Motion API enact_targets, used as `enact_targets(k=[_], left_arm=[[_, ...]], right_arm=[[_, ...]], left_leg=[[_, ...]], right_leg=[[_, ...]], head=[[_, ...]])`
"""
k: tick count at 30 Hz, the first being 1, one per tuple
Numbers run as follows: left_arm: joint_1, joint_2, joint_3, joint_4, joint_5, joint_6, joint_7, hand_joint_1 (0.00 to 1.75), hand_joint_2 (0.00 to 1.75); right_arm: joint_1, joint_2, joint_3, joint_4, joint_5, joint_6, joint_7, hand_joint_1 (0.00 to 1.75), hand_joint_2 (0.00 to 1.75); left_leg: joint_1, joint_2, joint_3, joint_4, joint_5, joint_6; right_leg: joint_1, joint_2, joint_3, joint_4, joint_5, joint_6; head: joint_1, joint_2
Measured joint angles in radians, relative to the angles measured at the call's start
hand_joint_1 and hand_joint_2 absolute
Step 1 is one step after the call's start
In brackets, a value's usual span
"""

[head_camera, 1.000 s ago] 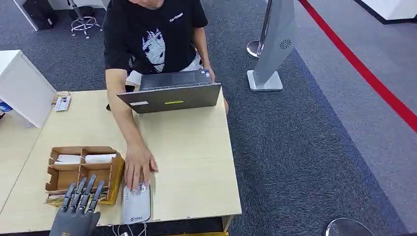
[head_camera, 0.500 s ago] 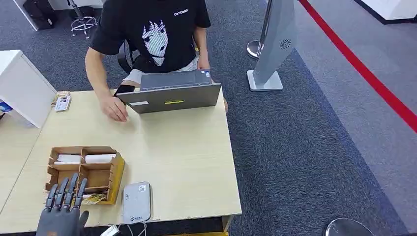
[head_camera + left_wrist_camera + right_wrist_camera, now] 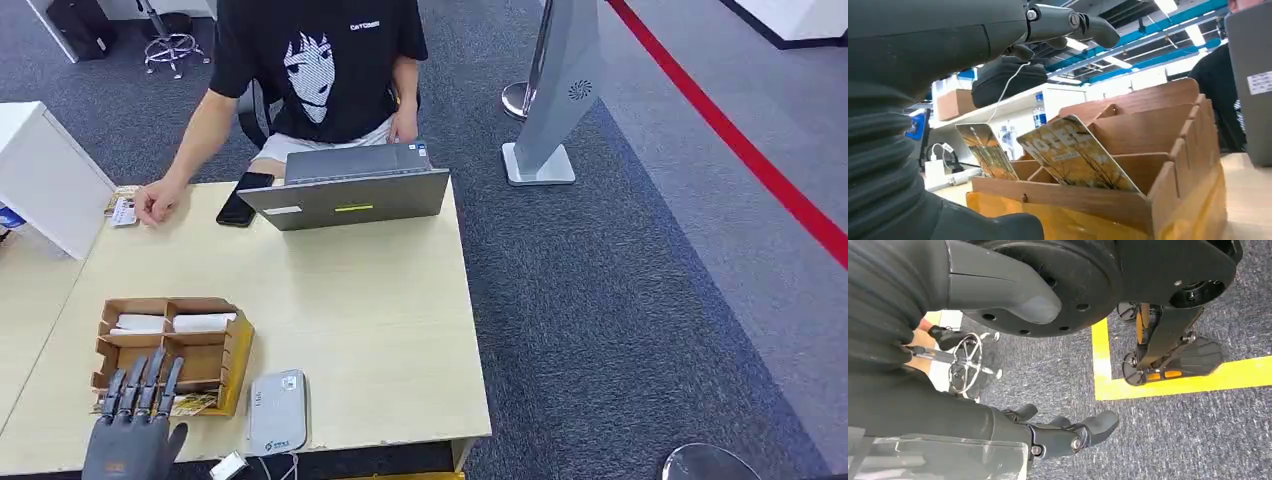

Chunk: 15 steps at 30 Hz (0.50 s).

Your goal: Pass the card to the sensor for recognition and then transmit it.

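- My left hand (image 3: 133, 430) sits at the near edge of the table (image 3: 380, 320), fingers (image 3: 140, 385) apart and stretched toward the cardboard organiser (image 3: 170, 350), holding nothing
- From the left wrist I see two gold cards (image 3: 1075, 155) leaning in the organiser's near compartments, my fingers above them and not touching
- From the head, those cards (image 3: 190, 404) show as a yellow strip at the organiser's near edge
- The grey sensor (image 3: 278, 410) lies flat just right of the organiser, its cable hanging over the table edge
- My right hand (image 3: 1058, 432) hangs by my side over the carpet, fingers loosely curled with nothing in them
- A person (image 3: 320, 70) sits at the far side behind a laptop (image 3: 345, 190), a phone (image 3: 240, 198) beside it, one hand (image 3: 155, 203) resting by a small item at the far left corner
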Motion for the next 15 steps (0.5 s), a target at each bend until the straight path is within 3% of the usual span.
enact_targets(k=[15], left_arm=[[-0.002, -0.009, -0.003, 0.004, -0.013, 0.0, 0.015, 0.0, 1.75]], right_arm=[[0.0, 0.0, 0.0, 0.0, 0.004, 0.0, 0.0, 0.0, 1.75]], left_leg=[[0.0, 0.0, 0.0, 0.0, 0.0, 0.0]], right_leg=[[0.0, 0.0, 0.0, 0.0, 0.0, 0.0]], head=[[0.0, 0.0]])
